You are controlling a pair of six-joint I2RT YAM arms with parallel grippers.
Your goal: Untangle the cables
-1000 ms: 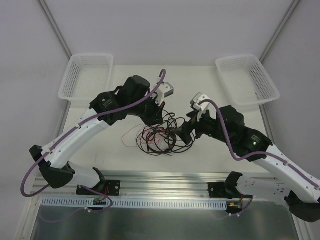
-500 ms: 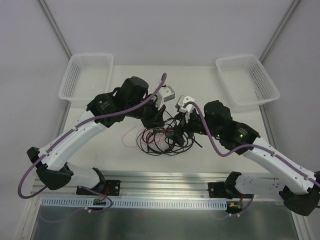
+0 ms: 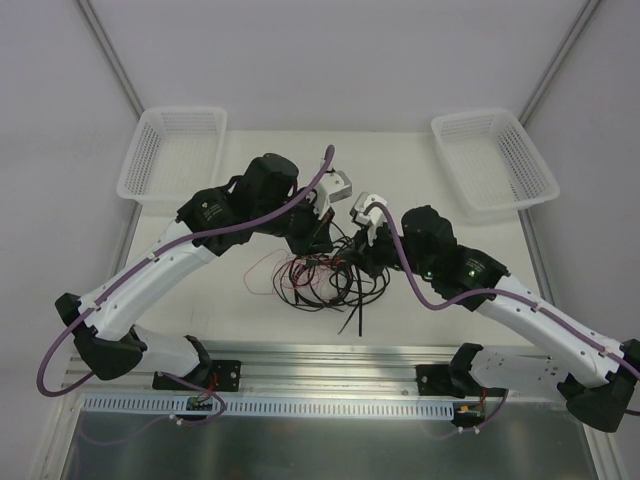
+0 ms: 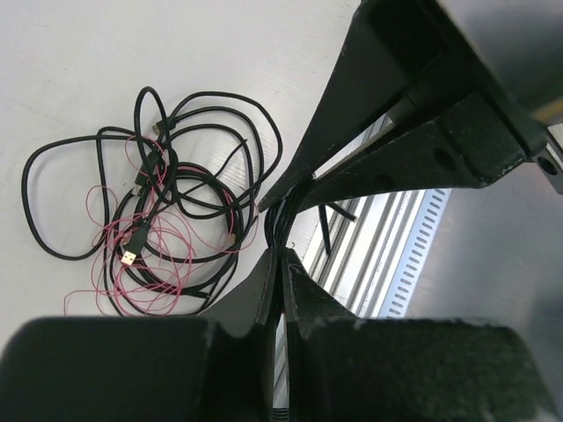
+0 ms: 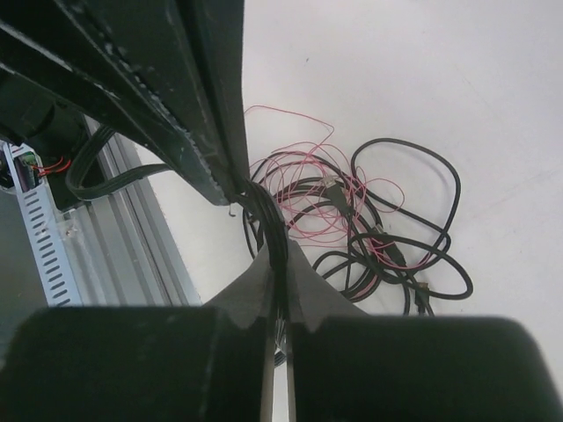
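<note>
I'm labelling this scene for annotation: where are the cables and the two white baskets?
the cables (image 3: 312,272): top view, middle of the tangled bundle.
left basket (image 3: 172,160): top view, its bare mesh floor.
right basket (image 3: 490,160): top view, its bare mesh floor.

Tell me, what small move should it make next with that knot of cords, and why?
Probably ease the two arms slowly apart. The left fingers and right fingers are both shut on black strands of the cables, almost tip to tip. Most of the tangle lies loose on the table below, so separating them should leave it there, as the held cable is already free.
</note>
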